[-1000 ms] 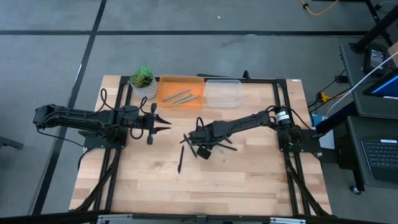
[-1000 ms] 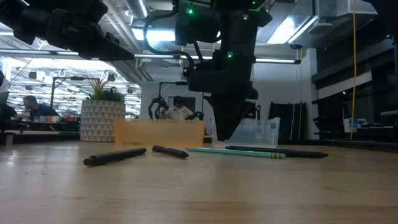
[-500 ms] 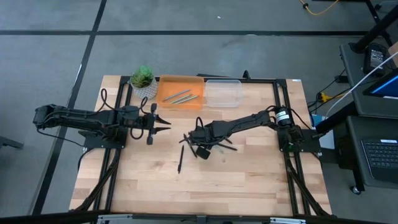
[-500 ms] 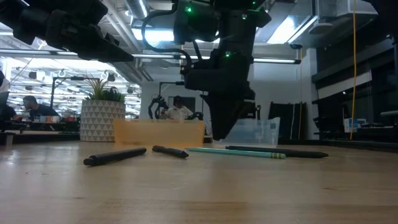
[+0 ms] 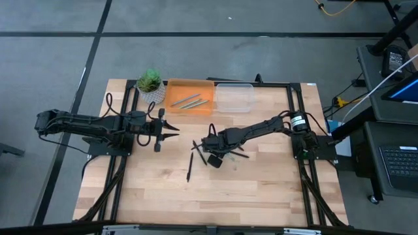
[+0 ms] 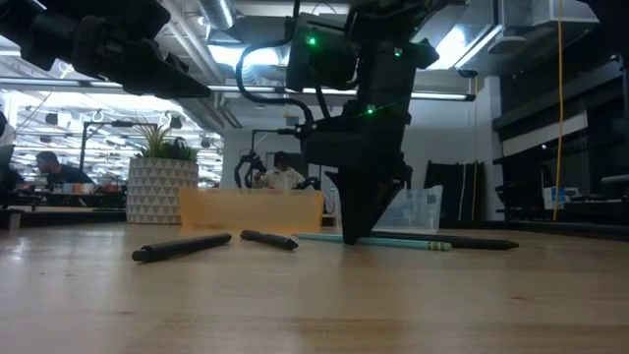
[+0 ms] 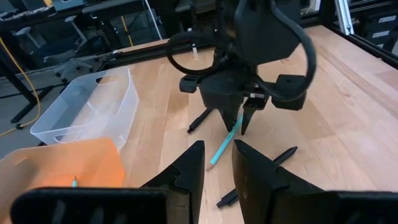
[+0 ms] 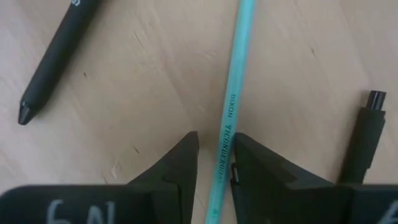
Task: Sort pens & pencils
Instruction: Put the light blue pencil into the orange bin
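The right claw (image 8: 214,158) stands on the bench (image 5: 261,189), fingers apart astride a teal pencil (image 8: 233,93) among black pens (image 8: 59,56). The left claw (image 7: 217,165) hovers apart, empty.

Robotics lab: light wooden butcher-block table (image 5: 248,189) on black metal frame; grey floor with dark tape lines; open hall beyond with ceiling strip lights; seated person (image 6: 47,169) at far bench; black laptop (image 5: 400,163) on side cart.

Four cams, one table (image 5: 261,196)

Overhead looks straight down, low sits level; both wrists see the teal pencil (image 8: 231,106) under the right gripper (image 7: 235,124).
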You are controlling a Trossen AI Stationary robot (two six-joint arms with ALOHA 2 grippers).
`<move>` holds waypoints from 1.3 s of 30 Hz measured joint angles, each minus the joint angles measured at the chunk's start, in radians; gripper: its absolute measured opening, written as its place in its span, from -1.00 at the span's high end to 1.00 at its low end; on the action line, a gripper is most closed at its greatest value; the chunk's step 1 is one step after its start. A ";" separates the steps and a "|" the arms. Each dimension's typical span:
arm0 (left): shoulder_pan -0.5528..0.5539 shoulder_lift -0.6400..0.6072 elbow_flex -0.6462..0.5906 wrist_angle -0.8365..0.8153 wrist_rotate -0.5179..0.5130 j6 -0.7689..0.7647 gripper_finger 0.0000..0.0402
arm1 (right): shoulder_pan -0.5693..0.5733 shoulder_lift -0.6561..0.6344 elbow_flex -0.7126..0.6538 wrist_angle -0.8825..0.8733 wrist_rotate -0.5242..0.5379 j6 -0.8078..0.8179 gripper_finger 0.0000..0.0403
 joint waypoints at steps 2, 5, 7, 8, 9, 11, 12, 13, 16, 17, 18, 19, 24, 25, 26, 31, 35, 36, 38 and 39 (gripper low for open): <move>0.000 0.000 0.000 0.000 0.000 0.000 0.62 | 0.000 0.000 -0.003 -0.001 -0.005 0.000 0.45; 0.000 0.000 0.000 0.000 0.000 -0.001 0.62 | 0.004 0.001 -0.003 -0.002 -0.011 0.000 0.45; 0.000 0.000 0.000 0.000 0.000 -0.002 0.62 | 0.005 0.002 -0.003 -0.005 -0.018 0.000 0.45; 0.000 0.000 0.000 0.000 0.000 -0.002 0.62 | 0.007 0.002 -0.003 -0.008 -0.022 0.000 0.45; 0.000 0.000 0.000 0.000 0.000 -0.002 0.62 | 0.007 0.003 -0.003 -0.012 -0.023 0.001 0.45; 0.000 0.000 0.000 0.000 0.000 -0.002 0.62 | 0.008 0.003 -0.003 -0.015 -0.024 0.001 0.45; 0.000 0.000 0.000 -0.001 0.000 -0.002 0.62 | 0.008 0.003 -0.003 -0.016 -0.027 0.001 0.45; 0.000 0.000 0.000 -0.003 0.000 -0.002 0.62 | 0.008 0.004 -0.003 -0.017 -0.029 0.002 0.45; 0.000 0.000 0.000 -0.010 0.000 -0.002 0.62 | 0.008 0.005 -0.003 -0.017 -0.031 -0.001 0.45; 0.000 0.000 0.000 -0.011 0.000 -0.002 0.62 | 0.008 0.005 -0.003 -0.016 -0.032 -0.001 0.45; 0.000 0.000 0.000 -0.011 0.000 -0.002 0.62 | 0.008 0.005 -0.003 -0.013 -0.032 -0.003 0.45; 0.000 0.000 0.000 -0.011 0.000 -0.002 0.62 | 0.008 0.005 -0.004 -0.010 -0.030 -0.005 0.46; 0.000 0.000 0.000 -0.011 0.000 -0.002 0.62 | 0.009 0.006 -0.005 -0.005 -0.029 -0.027 0.56; 0.000 0.000 0.000 -0.011 0.000 -0.002 0.62 | 0.009 0.006 -0.005 -0.003 -0.029 -0.027 0.59; 0.000 0.000 0.000 -0.011 0.000 -0.002 0.62 | 0.009 0.006 -0.005 -0.003 -0.030 -0.027 0.62; 0.000 0.000 0.000 -0.010 0.000 -0.002 0.62 | 0.010 0.006 -0.006 0.001 -0.032 -0.034 0.78; 0.000 0.000 0.000 -0.010 0.000 -0.002 0.62 | 0.010 0.006 -0.006 0.002 -0.031 -0.035 0.85; 0.000 0.000 0.000 -0.010 0.000 -0.002 0.62 | 0.010 0.006 -0.006 0.002 -0.031 -0.035 0.86; 0.000 0.000 0.000 -0.010 0.000 -0.002 0.62 | 0.010 0.006 -0.006 0.002 -0.028 -0.035 0.86; 0.000 0.000 0.000 -0.010 0.000 -0.002 0.62 | 0.010 0.006 -0.006 0.003 -0.021 -0.034 0.85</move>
